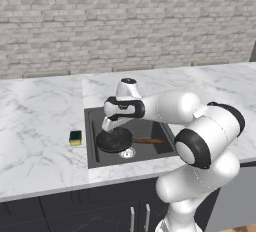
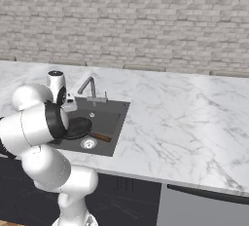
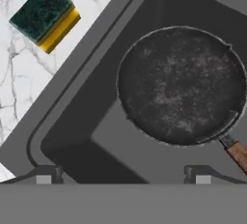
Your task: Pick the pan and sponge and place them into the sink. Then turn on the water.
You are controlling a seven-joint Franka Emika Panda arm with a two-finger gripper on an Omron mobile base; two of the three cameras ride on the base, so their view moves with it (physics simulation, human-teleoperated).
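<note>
Pan (image 1: 114, 139): lies flat inside the sink (image 1: 91, 148), wooden handle (image 1: 148, 140) pointing toward the sink's right wall.
Sponge (image 1: 75, 137): on the worktop (image 1: 40, 131) just beside the sink's left rim, green face up.
Gripper (image 3: 123, 180): hovering above the sink's left part, aimed down, jaws spread wide, nothing between them.
Arm: elbow bent, forearm reaching leftward over the basin.
Hidden: the arm covers the faucet in the left base view; handle end cut off in the hand view.

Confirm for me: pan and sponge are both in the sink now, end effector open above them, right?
Not quite. Only the pan lies in the sink. The sponge sits on the marble counter beside the basin, as the hand view shows. The end effector is open above.
</note>
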